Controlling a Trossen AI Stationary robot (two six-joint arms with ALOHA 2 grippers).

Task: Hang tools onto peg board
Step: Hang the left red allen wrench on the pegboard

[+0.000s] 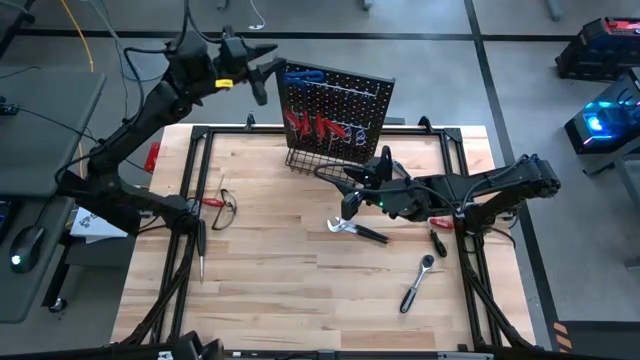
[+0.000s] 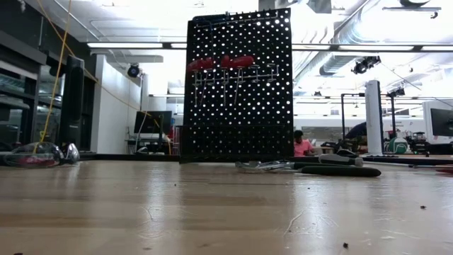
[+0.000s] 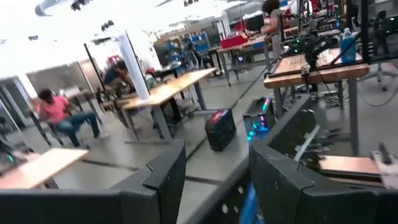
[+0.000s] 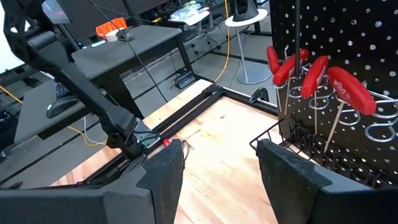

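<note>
Nearest us on the table [image 1: 300, 290] lies a chrome ratchet [image 1: 417, 283], right of centre; farther back we see pliers [image 1: 356, 229] and, near the left edge, a red-handled tool [image 1: 215, 203]. At the far edge stands the peg board [image 1: 335, 110], red-handled tools [image 4: 317, 74] on its hooks, a blue-handled one [image 1: 303, 76] at its top and a wire basket [image 1: 315, 160] at its foot. We find the right gripper [image 1: 349, 205] over the pliers, fingers apart, grasping nothing. We find the left gripper [image 1: 266, 72] raised beside the board's top left corner, fingers parted and empty.
</note>
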